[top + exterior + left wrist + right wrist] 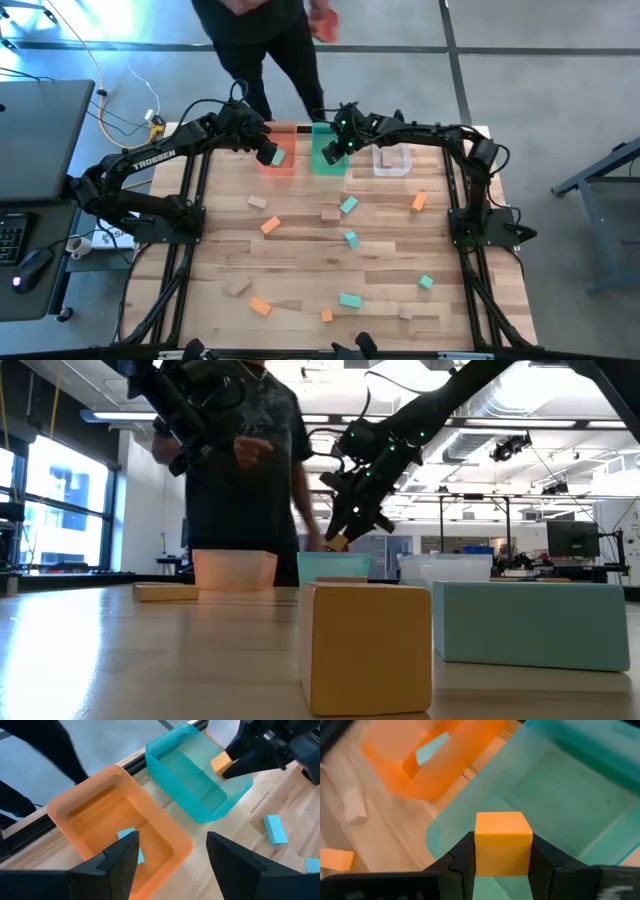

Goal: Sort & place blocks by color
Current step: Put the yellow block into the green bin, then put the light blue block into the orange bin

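Right up against the low camera sits an orange block (366, 647) with a teal block (530, 622) just beside it on the right, both still loose on the desk (300, 250).

Here's where it looks dicey. The right gripper (502, 857) has its jaws pinching an orange block (503, 843), and it's hanging right over the teal tray (197, 780), the middle one of the three at the far edge. If it lets go there, orange lands in teal, so wrong colour. The orange tray (115, 827) is just to the left, with a clear gap between it and the teal one, and it already has a teal block (131, 845) lying in it, so there's arguably one mix-up in there already.

The left gripper (172, 855) hovers above the orange tray with jaws spread and nothing in them. Both arms are crowded into that far corner, so a sideways shift by the right one to reach the orange tray could bump the left arm or clip a tray wall.

There's also a person (262, 50) standing right behind the trays, close to both arms. The clear tray (392, 160) sits on the right, and plenty of blocks are still scattered across the near half of the desk.
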Tool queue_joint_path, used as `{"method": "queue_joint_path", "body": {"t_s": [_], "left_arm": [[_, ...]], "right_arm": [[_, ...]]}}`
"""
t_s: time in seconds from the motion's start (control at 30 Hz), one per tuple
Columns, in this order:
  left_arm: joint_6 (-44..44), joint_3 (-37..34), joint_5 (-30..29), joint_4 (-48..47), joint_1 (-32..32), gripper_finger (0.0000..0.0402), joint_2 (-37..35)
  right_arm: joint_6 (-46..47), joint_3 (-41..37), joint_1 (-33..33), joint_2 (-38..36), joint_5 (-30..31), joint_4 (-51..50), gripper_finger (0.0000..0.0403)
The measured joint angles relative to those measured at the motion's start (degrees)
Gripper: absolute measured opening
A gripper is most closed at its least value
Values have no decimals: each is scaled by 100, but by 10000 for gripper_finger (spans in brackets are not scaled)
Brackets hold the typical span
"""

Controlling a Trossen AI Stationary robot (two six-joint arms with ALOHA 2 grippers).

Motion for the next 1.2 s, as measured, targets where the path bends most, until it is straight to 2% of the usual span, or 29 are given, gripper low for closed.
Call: {"method": "queue_joint_path", "body": {"t_s": [0.3, 0.77, 1.03, 1.2], "left_arm": [[-133, 0, -1, 0, 0, 220, 0], [-149, 0, -1, 0, 0, 220, 0], [-131, 0, 287, -4, -2, 220, 0], [-133, 0, 303, -132, -26, 220, 0]], "right_arm": [[-262, 0, 24, 122, 238, -324, 108], [-375, 0, 110, 164, 181, -465, 109], [-362, 0, 116, 164, 254, -506, 212], [-367, 0, 105, 146, 247, -510, 230]]}}
